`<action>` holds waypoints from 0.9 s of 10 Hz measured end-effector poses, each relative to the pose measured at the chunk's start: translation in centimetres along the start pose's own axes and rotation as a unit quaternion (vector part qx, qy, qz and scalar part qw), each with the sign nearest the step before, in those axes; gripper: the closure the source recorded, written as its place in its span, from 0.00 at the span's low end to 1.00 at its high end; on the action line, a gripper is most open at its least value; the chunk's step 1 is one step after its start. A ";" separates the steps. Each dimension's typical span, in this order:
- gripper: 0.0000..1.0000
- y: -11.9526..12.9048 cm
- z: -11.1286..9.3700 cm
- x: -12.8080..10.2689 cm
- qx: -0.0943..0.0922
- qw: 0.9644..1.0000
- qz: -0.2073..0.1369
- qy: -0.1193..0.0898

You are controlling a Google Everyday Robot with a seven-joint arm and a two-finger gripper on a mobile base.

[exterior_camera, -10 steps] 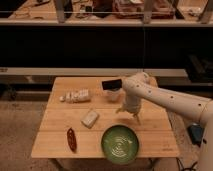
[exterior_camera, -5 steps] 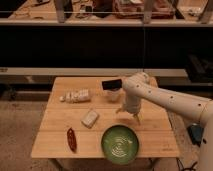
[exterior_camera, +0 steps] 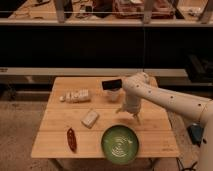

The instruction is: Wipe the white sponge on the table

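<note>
The white sponge [exterior_camera: 90, 118] lies flat on the light wooden table [exterior_camera: 60, 135], left of centre, nothing touching it. My gripper [exterior_camera: 128, 113] hangs fingers-down over the table's middle right, above the far rim of the green plate. It is about a hand's width to the right of the sponge. Its fingers stand open with nothing between them. The white arm [exterior_camera: 170, 100] reaches in from the right edge of the view.
A green plate [exterior_camera: 120, 144] sits at the table's front edge. A long white lumpy packet [exterior_camera: 76, 96] lies at the back left. A black rectangular object [exterior_camera: 111, 84] rests at the back centre, just behind the arm. A dark red item [exterior_camera: 71, 139] lies at the front left.
</note>
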 end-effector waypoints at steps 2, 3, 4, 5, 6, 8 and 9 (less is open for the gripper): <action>0.20 0.0 0.0 0.0 0.000 1.000 0.000 0.000; 0.20 0.0 0.0 0.0 0.000 1.000 0.000 0.000; 0.20 -0.4 -0.4 0.3 0.002 1.000 0.001 0.005; 0.20 -1.9 -1.1 0.8 0.009 1.000 -0.001 0.014; 0.20 -3.7 -1.9 1.1 0.021 0.999 -0.005 0.025; 0.20 -8.4 -3.9 1.1 0.054 0.997 -0.008 0.045; 0.20 -10.4 -4.5 0.3 0.066 0.997 -0.017 0.048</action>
